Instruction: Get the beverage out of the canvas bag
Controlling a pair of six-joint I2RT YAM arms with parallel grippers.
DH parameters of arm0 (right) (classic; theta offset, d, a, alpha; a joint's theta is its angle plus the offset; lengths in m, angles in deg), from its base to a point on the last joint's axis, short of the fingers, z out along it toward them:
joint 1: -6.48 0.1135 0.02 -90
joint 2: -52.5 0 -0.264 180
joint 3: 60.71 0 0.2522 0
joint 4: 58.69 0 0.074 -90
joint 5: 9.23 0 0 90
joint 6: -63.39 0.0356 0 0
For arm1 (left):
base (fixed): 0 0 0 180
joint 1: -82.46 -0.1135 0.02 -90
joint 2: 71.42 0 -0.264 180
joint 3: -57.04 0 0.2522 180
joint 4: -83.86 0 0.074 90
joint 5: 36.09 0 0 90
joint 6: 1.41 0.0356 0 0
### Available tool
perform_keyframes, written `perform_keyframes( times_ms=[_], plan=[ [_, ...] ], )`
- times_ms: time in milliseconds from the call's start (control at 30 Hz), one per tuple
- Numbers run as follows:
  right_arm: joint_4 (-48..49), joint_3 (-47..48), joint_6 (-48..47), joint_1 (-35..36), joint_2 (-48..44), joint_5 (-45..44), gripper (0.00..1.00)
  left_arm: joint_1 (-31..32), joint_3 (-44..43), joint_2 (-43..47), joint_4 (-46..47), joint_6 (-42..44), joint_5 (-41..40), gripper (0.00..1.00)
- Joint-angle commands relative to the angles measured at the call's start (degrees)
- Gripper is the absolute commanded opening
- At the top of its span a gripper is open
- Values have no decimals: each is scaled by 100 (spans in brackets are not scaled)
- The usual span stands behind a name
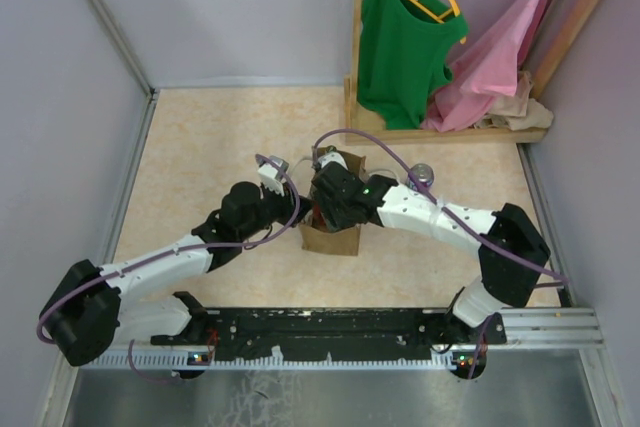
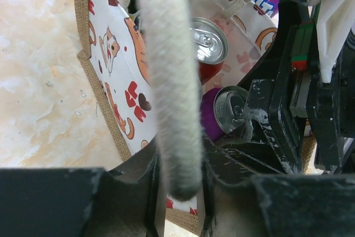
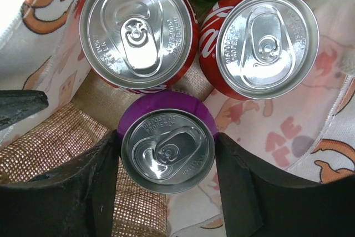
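Now your left claw (image 2: 178,176) is clenched on one handle (image 2: 169,81) of the bag (image 1: 335,237). Inside stand two red cans (image 3: 138,29) (image 3: 259,40) and one purple can (image 3: 167,149), flanked by your right claw (image 3: 166,156); whether it grips, you cannot tell.

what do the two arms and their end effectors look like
The left arm and right arm have white link shells with bulky black joint housings, and a thin purple cable loops along each. A small green light glows on the right wrist. The left end effector and right end effector have matte black, blocky, lightly scuffed fingers.
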Motion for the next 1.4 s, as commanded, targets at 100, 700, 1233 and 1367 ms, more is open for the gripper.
perform_keyframes(
  times_ms=[100, 700, 1233, 1367],
  plan=[
    [80, 33, -254, 28, -512, -606, 0, 29, 21, 172, -49, 89, -83, 35],
    [1736, 821, -1465, 27, -2508, -3022, 0, 29, -99, 124, -58, 213, -65, 37],
    [1055, 693, -719, -1665, -2706, -3873, 0, 22, -99, 112, -89, 318, -138, 37],
    [1067, 366, -562, -1810, -2684, -3119, 0, 29, -98, 103, -78, 310, -242, 37]
  ],
)
